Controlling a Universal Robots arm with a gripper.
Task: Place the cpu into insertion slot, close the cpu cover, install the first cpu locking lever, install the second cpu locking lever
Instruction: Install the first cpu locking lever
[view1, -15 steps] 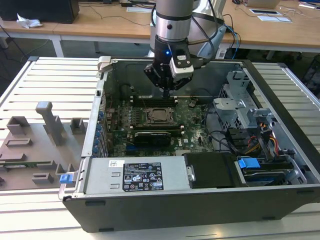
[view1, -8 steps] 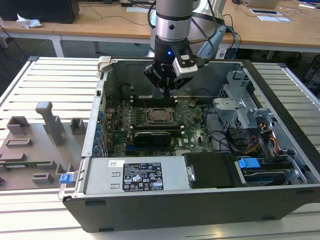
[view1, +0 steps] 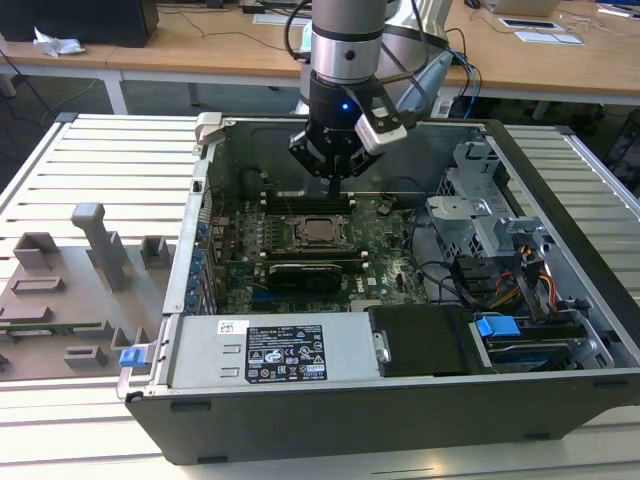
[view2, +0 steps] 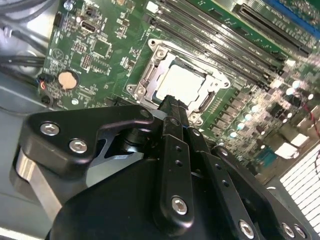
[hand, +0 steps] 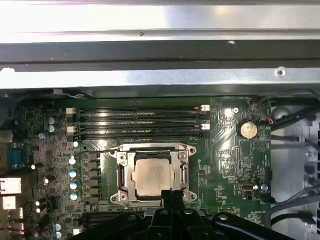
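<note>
First wrist view, cpu (hand: 154, 176): lay flat and square inside the insertion slot (hand: 121, 176), its pale metal face showing through the window of the frame.
Cpu cover (hand: 152, 151): lay down over the chip's edges and framed it on all four sides; it looked level, not raised.
Locking levers: a thin metal rod (hand: 106, 150) ran out from one corner of the socket towards a row of capacitors; I took it for a lever, but whether it was latched could not be told.
Gripper (hand: 170, 194): hung just above the edge of the socket on the side away from the memory slots (hand: 140, 122); in the second wrist view the gripper (view2: 172, 101) had its two black fingers pressed together with nothing between them, the tip over the frame's rim. Contact with the frame could not be told.
Progress, as judged: chip seated and cover lowered looked done; the two levers looked like the work in hand or left.
Motherboard (hand: 225, 150): green, with a coin cell (hand: 246, 129) well apart from the socket.
Exterior view: the arm reached down into the open computer case (view1: 560, 300); a grey fixture tray (view1: 60, 290) sat on the exterior view's left.
</note>
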